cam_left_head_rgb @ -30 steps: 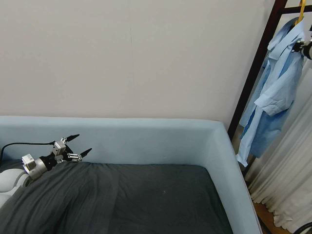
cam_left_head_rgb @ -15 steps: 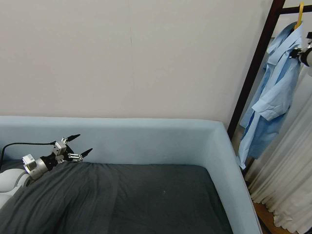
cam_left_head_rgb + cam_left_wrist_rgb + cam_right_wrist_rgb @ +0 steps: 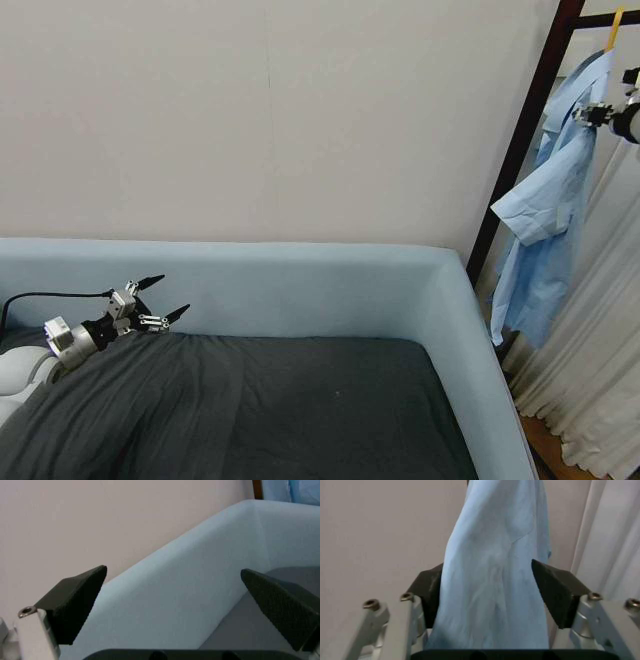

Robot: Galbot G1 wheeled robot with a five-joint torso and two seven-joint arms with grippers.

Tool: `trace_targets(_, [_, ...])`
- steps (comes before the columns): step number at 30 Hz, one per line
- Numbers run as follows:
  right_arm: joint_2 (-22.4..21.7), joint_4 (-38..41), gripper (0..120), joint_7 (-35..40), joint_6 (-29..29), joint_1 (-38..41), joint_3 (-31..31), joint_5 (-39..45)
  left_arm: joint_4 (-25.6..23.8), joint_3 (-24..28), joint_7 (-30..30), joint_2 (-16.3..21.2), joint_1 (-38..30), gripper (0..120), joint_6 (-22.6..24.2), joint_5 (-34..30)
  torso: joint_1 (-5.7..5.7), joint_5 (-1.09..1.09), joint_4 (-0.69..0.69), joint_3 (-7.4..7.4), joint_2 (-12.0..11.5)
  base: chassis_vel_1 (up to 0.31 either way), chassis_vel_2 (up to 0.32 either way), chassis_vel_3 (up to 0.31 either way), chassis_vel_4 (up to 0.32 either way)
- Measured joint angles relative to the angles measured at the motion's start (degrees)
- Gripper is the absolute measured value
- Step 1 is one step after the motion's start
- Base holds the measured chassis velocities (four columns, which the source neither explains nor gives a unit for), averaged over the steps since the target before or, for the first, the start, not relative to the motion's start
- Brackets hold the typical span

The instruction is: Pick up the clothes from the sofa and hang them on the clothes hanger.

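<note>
R tool (image 3: 598, 112), opening on the blue shirt (image 3: 545, 200), lets go of it at the yellow hanger (image 3: 615, 30) on the rack (image 3: 520, 150), prob. so it seats there; L tool (image 3: 172, 293) idles wide open & empty over the sofa (image 3: 330, 290).

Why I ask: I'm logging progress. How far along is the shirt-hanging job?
Nearly done, it seems. The blue shirt already hangs from the yellow hanger on the rack. The right gripper is opening, letting go of its fabric near the collar. The left gripper hovers open over the sofa.
</note>
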Motion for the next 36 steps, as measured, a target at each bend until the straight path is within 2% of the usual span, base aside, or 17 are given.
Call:
trace_targets(2, [-3.4, 5.7, 75, -0.8, 0.1, -5.0, 3.9, 0.4, -0.3, 0.1, 0.0, -0.2, 0.0, 100, 0.0, -1.0, -0.01, 0.01, -0.02, 0.0, 0.0, 0.0, 0.0, 0.0, 0.0])
trace_targets(4, [-8.5, 12.9, 85, -2.2, 3.0, -11.0, 7.4, 0.7, -1.8, -0.1, -0.2, -0.7, 0.5, 100, 0.8, -4.2, -0.01, 0.02, -0.04, -0.01, 0.0, 0.0, 0.0, 0.0, 0.0])
trace_targets(6, [-10.2, 15.4, 88, -2.8, 4.7, -13.1, 8.4, 0.7, -2.6, -0.3, -0.6, -0.9, 0.8, 100, 1.4, -5.4, -0.01, 0.01, -0.05, -0.01, 0.0, 0.0, 0.0, 0.0, 0.0])
trace_targets(8, [-13.5, 21.8, 98, -4.1, 8.6, -17.2, 10.9, 1.5, -7.6, -1.9, -4.1, -1.8, 3.1, 100, 4.0, -9.2, -0.01, 0.01, -0.02, 0.0, 0.0, 0.0, 0.0, 0.0, 0.0])
trace_targets(9, [-13.5, 21.8, 98, -4.1, 8.6, -17.2, 10.9, 1.5, -7.6, -1.9, -4.1, -1.8, 3.1, 100, 4.0, -9.2, -0.01, 0.01, -0.02, 0.0, 0.0, 0.0, 0.0, 0.0, 0.0])
trace_targets(12, [-15.9, 28.0, 100, -3.2, 11.2, -18.9, 12.7, 3.5, -16.2, -4.4, -11.8, -4.0, 6.8, 100, 6.8, -11.7, -0.01, -0.02, 0.02, -0.01, 0.0, 0.0, 0.0, 0.0, 0.0])
trace_targets(13, [-15.9, 28.0, 100, -3.2, 11.2, -18.9, 12.7, 3.5, -16.2, -4.4, -11.8, -4.0, 6.8, 100, 6.8, -11.7, -0.01, -0.02, 0.02, -0.01, 0.0, 0.0, 0.0, 0.0, 0.0])
trace_targets(15, [-17.3, 31.6, 100, -2.3, 13.5, -19.7, 12.8, 4.1, -21.9, -5.7, -16.6, -6.0, 9.4, 100, 7.7, -11.9, -0.02, 0.0, 0.01, -0.01, 0.0, 0.0, 0.0, 0.0, 0.0])
trace_targets(17, [-17.8, 33.7, 100, -1.9, 16.4, -20.3, 12.5, 3.7, -25.6, -6.3, -19.2, -7.7, 11.1, 100, 8.0, -11.4, -0.01, 0.0, -0.02, -0.01, 0.0, 0.0, 0.0, 0.0, 0.0])
trace_targets(18, [-17.8, 33.7, 100, -1.9, 16.4, -20.3, 12.5, 3.7, -25.6, -6.3, -19.2, -7.7, 11.1, 100, 8.0, -11.4, -0.01, 0.0, -0.02, -0.01, 0.0, 0.0, 0.0, 0.0, 0.0])
trace_targets(22, [-17.7, 38.4, 100, -3.1, 25.4, -23.1, 9.9, -0.6, -32.8, -7.1, -21.8, -12.0, 15.7, 100, 8.1, -9.1, -0.01, 0.01, 0.01, 0.0, 0.0, 0.0, 0.0, 0.0, 0.0])
trace_targets(27, [-16.0, 38.9, 100, -6.3, 28.4, -24.9, 8.7, -1.8, -35.7, -7.3, -21.8, -14.0, 18.9, 100, 8.1, -6.8, -0.01, -0.02, -0.01, 0.0, 0.0, 0.0, 0.0, 0.0, 0.0])
trace_targets(31, [-10.7, 35.1, 100, -7.7, 32.0, -32.5, 8.7, -6.9, -38.7, -7.5, -22.2, -16.5, 22.6, 100, 8.2, -3.8, -0.01, -0.01, 0.01, 0.01, 0.0, 0.0, 0.0, 0.0, 0.0])
trace_targets(32, [-10.7, 35.1, 100, -7.7, 32.0, -32.5, 8.7, -6.9, -38.7, -7.5, -22.2, -16.5, 22.6, 100, 8.2, -3.8, -0.01, -0.01, 0.01, 0.01, 0.0, 0.0, 0.0, 0.0, 0.0])
trace_targets(36, [-2.3, 28.7, 100, -9.1, 36.0, -42.0, 9.6, -15.5, -41.4, -7.9, -24.0, -19.7, 26.5, 100, 8.9, -0.6, 0.0, 0.02, 0.0, 0.01, 0.0, 0.0, 0.0, 0.0, 0.0])
